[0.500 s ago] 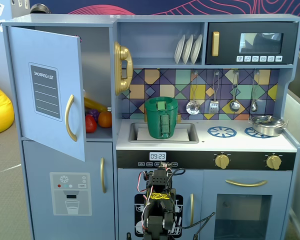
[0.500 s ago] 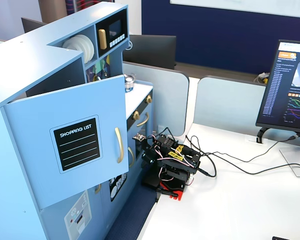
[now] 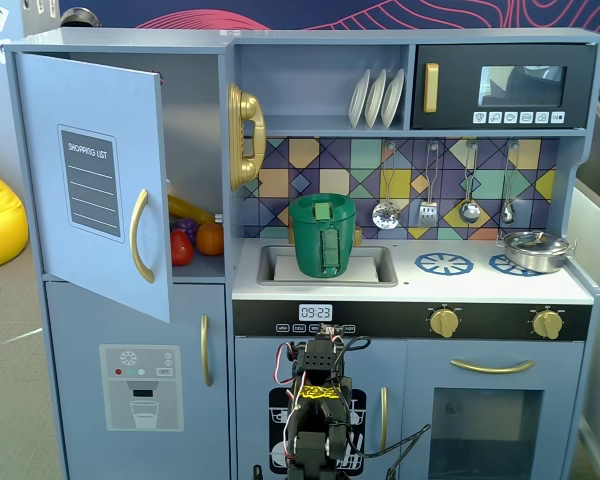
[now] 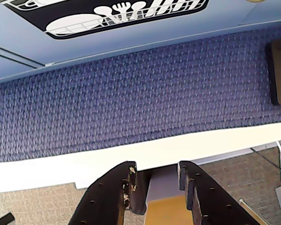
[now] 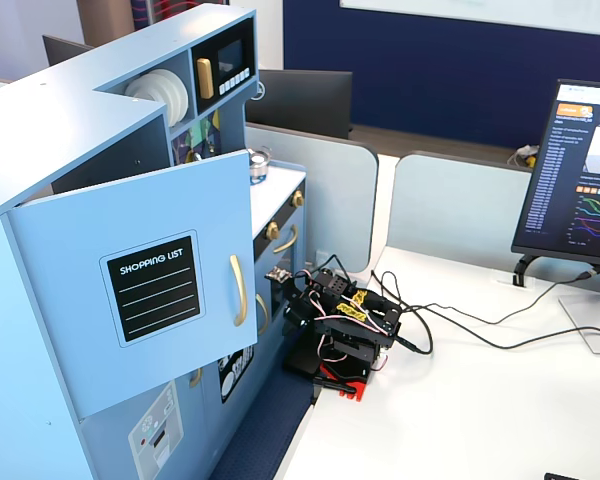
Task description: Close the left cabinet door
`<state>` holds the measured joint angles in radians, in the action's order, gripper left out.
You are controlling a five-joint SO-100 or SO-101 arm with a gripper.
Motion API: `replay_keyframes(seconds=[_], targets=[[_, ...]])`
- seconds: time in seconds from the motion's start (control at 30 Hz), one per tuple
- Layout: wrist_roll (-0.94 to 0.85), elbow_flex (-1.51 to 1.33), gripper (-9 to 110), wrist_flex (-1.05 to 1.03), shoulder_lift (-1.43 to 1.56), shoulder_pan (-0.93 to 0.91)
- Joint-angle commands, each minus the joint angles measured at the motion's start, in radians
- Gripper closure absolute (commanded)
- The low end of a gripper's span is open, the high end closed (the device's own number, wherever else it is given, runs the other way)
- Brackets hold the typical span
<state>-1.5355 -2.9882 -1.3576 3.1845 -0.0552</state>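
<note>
The left cabinet door (image 3: 90, 180), light blue with a black "SHOPPING LIST" board and a curved gold handle (image 3: 140, 235), stands swung open at the toy kitchen's upper left. It also shows in the other fixed view (image 5: 140, 290), about half open. My arm (image 3: 315, 400) is folded low in front of the kitchen's lower middle, well below and to the right of the door. It also shows on the white table (image 5: 345, 320). In the wrist view my gripper (image 4: 157, 168) points at a blue mat, jaws apart and empty.
Toy fruit (image 3: 195, 240) lies inside the open cabinet. A gold phone (image 3: 245, 135) hangs beside it and a green pot (image 3: 323, 235) sits in the sink. The dishwasher door (image 4: 107, 14) is just ahead of the gripper. A monitor (image 5: 580, 170) and cables (image 5: 460, 320) lie on the table.
</note>
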Motion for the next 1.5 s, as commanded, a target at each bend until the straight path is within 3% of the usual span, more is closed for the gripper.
replay_keyframes(seconds=[0.0,0.27,0.6,0.93,1.47], targets=[[0.026,-0.009,101,-0.175,-0.006,0.048],[0.086,0.186,101,-0.032,-0.009,0.382],[0.015,0.588,101,0.083,-0.092,0.802],[-0.091,0.988,102,0.219,-0.350,1.012],[-0.560,1.247,102,0.318,-0.514,1.284]])
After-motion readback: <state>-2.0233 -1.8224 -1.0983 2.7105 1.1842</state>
